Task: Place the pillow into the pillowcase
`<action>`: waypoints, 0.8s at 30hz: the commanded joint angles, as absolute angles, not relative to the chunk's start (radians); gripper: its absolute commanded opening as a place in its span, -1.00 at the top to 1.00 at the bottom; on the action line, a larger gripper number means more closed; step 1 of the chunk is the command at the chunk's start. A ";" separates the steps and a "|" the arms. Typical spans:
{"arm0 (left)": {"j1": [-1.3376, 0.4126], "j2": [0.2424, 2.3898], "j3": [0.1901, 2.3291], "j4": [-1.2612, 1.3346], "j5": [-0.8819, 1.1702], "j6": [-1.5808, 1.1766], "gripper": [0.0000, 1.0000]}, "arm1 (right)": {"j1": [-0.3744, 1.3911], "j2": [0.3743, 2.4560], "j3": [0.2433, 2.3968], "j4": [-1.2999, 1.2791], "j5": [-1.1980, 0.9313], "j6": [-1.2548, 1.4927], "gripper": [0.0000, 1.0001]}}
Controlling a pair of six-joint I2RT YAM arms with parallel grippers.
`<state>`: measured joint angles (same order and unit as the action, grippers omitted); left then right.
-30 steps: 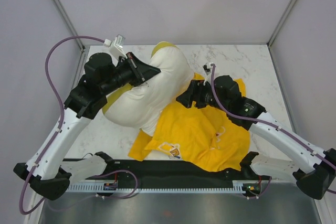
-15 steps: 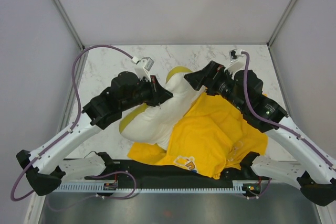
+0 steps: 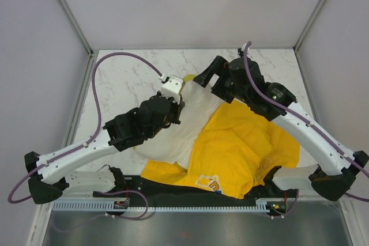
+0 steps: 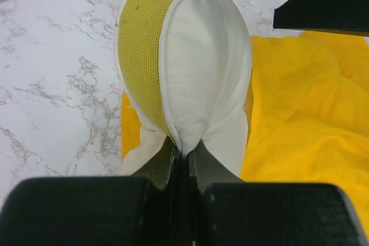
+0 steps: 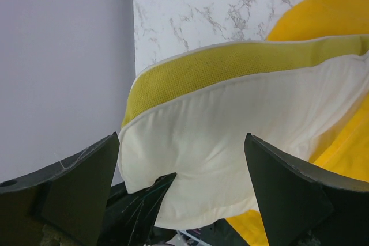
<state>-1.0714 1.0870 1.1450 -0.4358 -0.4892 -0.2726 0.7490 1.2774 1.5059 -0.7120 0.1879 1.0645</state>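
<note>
**Top external view: left claw pinching the pillow, right claw spread**

1. Left claw [image 3: 177,101]: my fingers are pressed together on a fold of the white pillow [image 3: 193,120]. In the left wrist view the fabric bunches into the pinch at my left claw [image 4: 182,155]. From there the pillow [image 4: 204,67] rises away from the fingers, and its yellow mesh edge band [image 4: 141,56] runs over the far end.

2. Right claw [image 3: 209,79]: my fingers stand wide apart and hold nothing. In the right wrist view the two fingers [image 5: 81,185] flank the pillow [image 5: 242,125] without touching it. My right claw [image 5: 181,171] hangs at the pillow's far end.

3. Pillow position: my left claw holds it up at mid-table over the marble table [image 3: 124,79], between my two arms.

4. Pillowcase [image 3: 245,148]: the yellow cloth is spread to the right and near side of the pillow and overlaps its right edge. Its printed picture [image 3: 209,182] sits at the near edge. I cannot tell whether any of the pillow is inside the case.
</note>
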 commanded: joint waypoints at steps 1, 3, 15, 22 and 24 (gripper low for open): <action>-1.133 1.086 1.149 -0.310 -0.623 -0.154 0.95 | 0.755 1.290 1.516 -0.720 0.155 1.117 -0.96; -1.163 1.092 1.146 -0.287 -0.649 -0.108 0.95 | 0.755 1.307 1.514 -0.700 0.102 1.127 -0.96; -1.319 1.146 1.173 -0.144 -0.741 0.054 0.95 | 0.804 1.321 1.408 -0.578 0.087 1.150 0.24; -1.316 0.929 1.126 -0.238 -0.677 -0.135 -0.86 | 0.773 1.232 1.413 -0.655 0.225 1.098 1.00; -1.307 0.805 1.098 -0.258 -0.651 -0.201 -1.00 | 0.767 1.212 1.408 -0.679 0.259 1.078 1.00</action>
